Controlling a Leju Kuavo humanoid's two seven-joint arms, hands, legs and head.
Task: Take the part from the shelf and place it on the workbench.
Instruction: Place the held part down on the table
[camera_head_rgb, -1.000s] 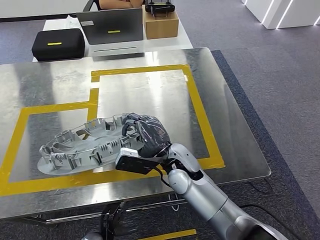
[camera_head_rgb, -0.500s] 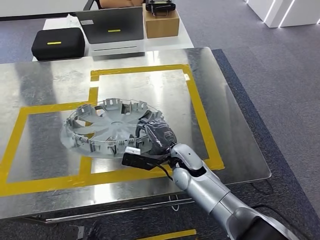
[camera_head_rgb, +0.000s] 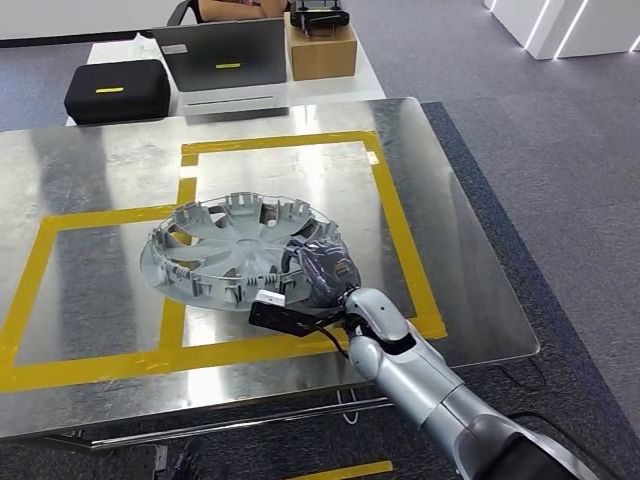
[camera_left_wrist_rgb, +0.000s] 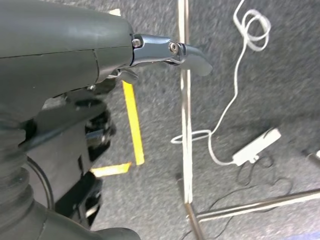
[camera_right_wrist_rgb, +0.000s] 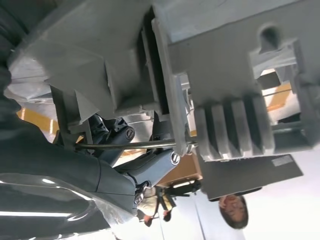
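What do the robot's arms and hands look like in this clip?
The right arm is glossy silver with rounded joint shells and dark seams, turning black near the frame's bottom. A thin black cable loops at its wrist beside a black camera bar with a white tag. The right hand is dark. The left hand has a grey cover and a metal-linked finger.

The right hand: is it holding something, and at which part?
The right hand grips the grey wheel cover at the rim edge nearest the robot, above the workbench.

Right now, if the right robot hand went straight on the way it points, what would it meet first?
The right robot hand already grips the grey wheel cover, which fills that line. Beyond it probably lies only the bare steel workbench; depth is unclear.
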